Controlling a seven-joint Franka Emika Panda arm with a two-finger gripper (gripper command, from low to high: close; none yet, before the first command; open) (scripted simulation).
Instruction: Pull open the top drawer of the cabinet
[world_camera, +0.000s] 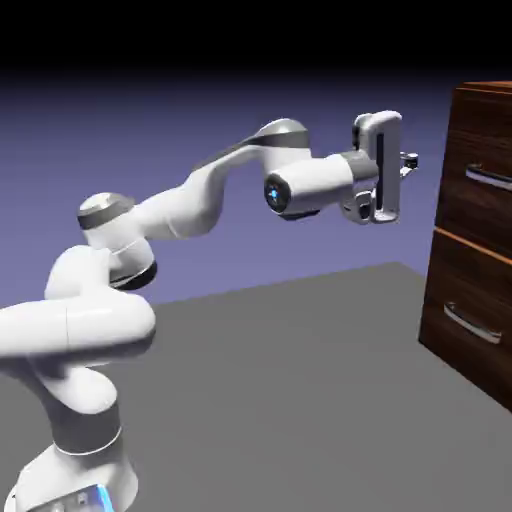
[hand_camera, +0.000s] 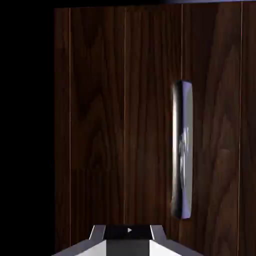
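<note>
the gripper (world_camera: 408, 165) is held level, aimed at 3 o'clock toward the cabinet (world_camera: 478, 235) — lined up for a straight horizontal pull. whether its fingers are spread i cannot tell. the top drawer (world_camera: 482, 165) sits shut, its handle (hand_camera: 182, 150) near but untouched — rolled upright in the hand view.

We see a rendered simulation scene, not a lived-in room: a flat, featureless grey tabletop (world_camera: 300, 380) under a plain blue-violet backdrop (world_camera: 200, 130) fading to black at 12 o'clock. A smooth white jointed robot arm (world_camera: 180, 210) rises at 8 o'clock, and a tall dark walnut-brown wood-grain cabinet (world_camera: 475, 260) stands at 3 o'clock.
</note>
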